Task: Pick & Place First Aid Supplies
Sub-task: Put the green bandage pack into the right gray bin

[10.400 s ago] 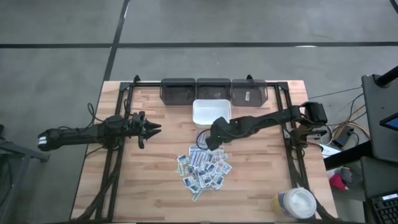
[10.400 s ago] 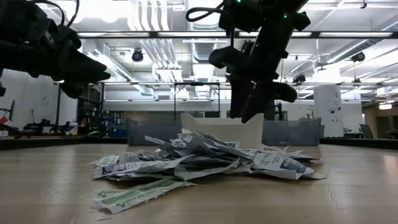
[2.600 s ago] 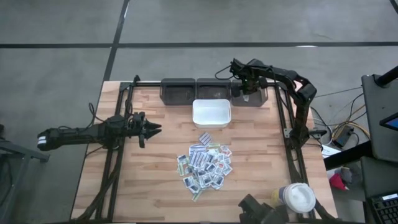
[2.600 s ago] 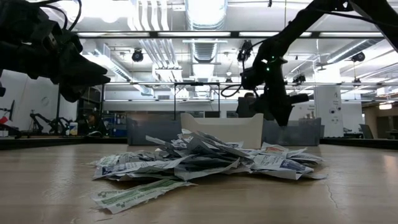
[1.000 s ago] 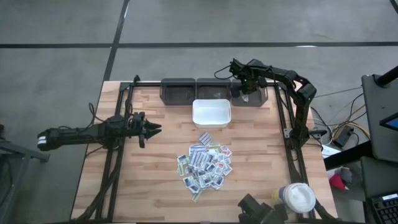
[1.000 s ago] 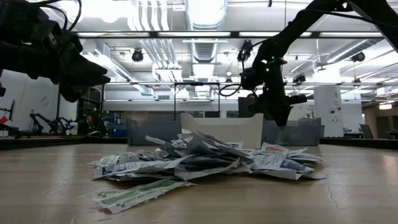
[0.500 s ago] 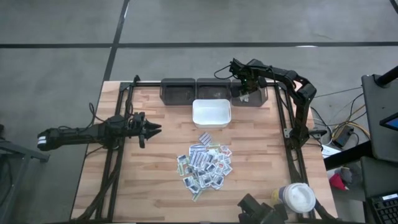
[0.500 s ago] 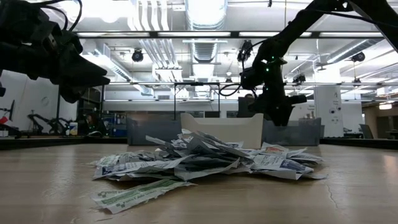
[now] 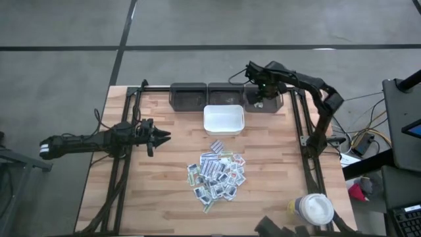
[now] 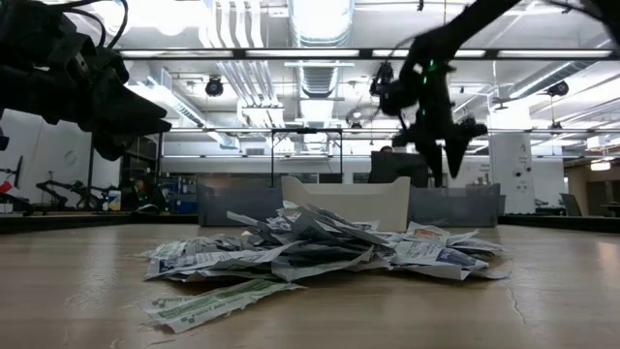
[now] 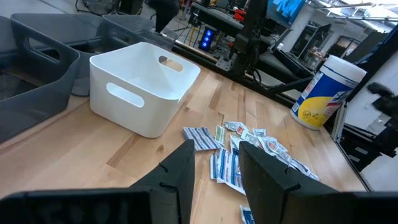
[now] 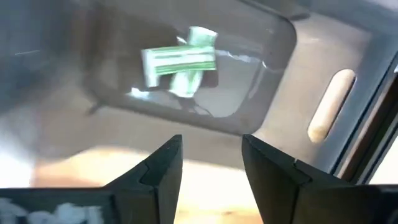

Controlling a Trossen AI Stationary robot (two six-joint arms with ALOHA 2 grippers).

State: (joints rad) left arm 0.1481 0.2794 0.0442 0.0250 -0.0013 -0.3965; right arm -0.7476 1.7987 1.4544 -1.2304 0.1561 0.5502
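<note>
Now right gripper (image 9: pixel 261 94) above the rightmost grey bin (image 9: pixel 264 96), fingers spread, green-print packets (image 12: pixel 180 61) lying inside. Left gripper (image 9: pixel 160 136) left of pile (image 9: pixel 217 175), fingers parted.

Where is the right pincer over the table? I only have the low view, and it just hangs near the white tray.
Observer: The high view puts the right pincer over the rightmost grey bin, behind the tray.
Operator: Is it carrying a packet?
Observer: No. In the right wrist view its fingers are apart with nothing between them.
Operator: Anything in that bin?
Observer: Yes, a green-printed packet lies on its floor.
Operator: And the left pincer?
Observer: The left pincer waits, open, at the table's left side, away from the pile.
</note>
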